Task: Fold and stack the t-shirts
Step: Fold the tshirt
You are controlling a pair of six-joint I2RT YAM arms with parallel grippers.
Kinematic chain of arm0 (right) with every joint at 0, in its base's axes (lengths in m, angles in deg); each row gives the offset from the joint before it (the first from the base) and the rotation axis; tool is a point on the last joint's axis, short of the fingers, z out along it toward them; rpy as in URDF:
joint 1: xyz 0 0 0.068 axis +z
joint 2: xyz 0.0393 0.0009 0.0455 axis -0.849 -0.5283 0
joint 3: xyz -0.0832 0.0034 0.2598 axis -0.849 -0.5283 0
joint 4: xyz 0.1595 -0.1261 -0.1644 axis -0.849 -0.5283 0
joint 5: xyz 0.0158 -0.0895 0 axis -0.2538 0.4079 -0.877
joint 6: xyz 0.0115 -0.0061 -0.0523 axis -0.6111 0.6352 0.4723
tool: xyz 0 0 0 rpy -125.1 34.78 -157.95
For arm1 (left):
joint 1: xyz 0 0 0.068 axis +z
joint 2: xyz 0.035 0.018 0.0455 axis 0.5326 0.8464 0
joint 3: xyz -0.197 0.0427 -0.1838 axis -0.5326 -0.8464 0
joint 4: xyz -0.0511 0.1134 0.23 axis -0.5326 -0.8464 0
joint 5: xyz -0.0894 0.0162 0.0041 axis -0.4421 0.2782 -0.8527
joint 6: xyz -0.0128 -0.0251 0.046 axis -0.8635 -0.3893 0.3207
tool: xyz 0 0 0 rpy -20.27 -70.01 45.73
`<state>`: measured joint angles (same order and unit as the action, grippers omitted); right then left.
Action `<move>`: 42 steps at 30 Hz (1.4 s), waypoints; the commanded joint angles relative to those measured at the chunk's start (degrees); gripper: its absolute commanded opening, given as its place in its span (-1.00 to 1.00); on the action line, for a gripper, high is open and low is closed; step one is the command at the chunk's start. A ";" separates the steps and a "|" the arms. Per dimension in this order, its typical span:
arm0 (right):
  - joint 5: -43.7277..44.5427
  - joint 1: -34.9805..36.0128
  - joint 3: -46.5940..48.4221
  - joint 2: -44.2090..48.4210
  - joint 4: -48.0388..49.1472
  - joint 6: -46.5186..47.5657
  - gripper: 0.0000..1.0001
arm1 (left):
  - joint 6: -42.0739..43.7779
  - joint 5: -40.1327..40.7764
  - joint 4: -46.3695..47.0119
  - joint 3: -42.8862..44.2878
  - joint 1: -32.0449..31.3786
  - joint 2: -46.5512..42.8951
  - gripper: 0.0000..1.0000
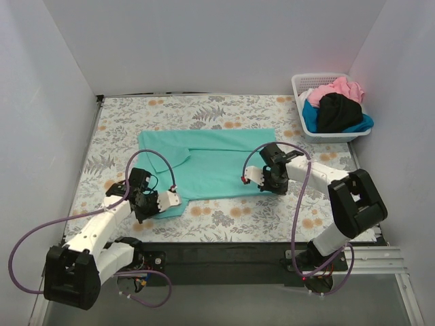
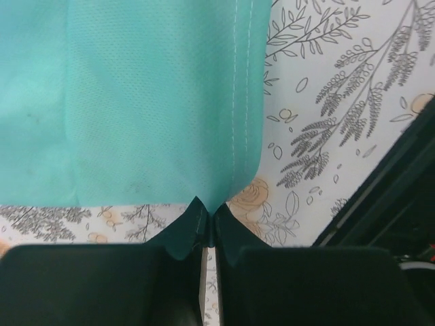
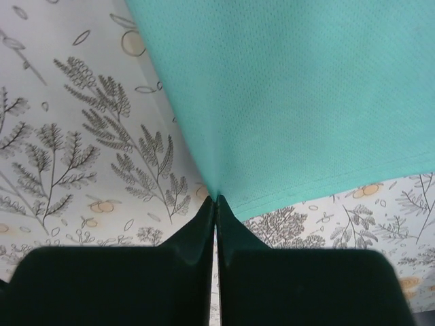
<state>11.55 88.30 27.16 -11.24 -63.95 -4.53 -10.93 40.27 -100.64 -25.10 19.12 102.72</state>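
Note:
A teal-green t-shirt lies spread on the floral table cloth in the middle of the top view. My left gripper is shut on the shirt's near left corner; the left wrist view shows the cloth pinched at the fingertips. My right gripper is shut on the shirt's near right corner; the right wrist view shows the hem drawn into the closed tips. Pink, black and blue shirts lie heaped in the basket.
The white lattice basket stands at the far right corner of the table. Grey walls close in the left, right and back sides. The table's black front edge runs between the two arm bases.

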 commanded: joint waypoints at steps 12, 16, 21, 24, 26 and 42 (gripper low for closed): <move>-4.42 -4.00 13.30 0.86 -10.28 4.58 -0.97 | -6.76 -9.24 -0.72 29.63 9.46 14.17 -1.00; -4.51 -4.79 17.70 -3.36 -11.07 6.17 -0.97 | -8.44 -8.62 2.10 38.41 9.54 23.57 -1.00; -4.95 -6.46 24.03 -9.25 -12.12 7.57 -0.97 | -8.44 -7.22 3.42 47.82 9.63 34.65 -1.00; -5.04 -7.43 28.16 -12.42 -12.82 8.36 -0.97 | -7.74 -6.34 3.95 52.31 9.63 39.30 -1.00; -5.04 -8.31 30.80 -14.61 -13.26 8.98 -0.97 | -7.30 -6.16 4.30 54.33 9.72 41.25 -1.00; -3.46 -10.60 38.28 -25.25 -13.18 9.69 -0.97 | -8.53 -3.53 10.37 57.24 10.60 51.36 -1.00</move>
<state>7.77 77.88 62.37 -36.05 -75.34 2.68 -18.93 36.10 -92.67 30.28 29.35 154.46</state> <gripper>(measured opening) 0.020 0.021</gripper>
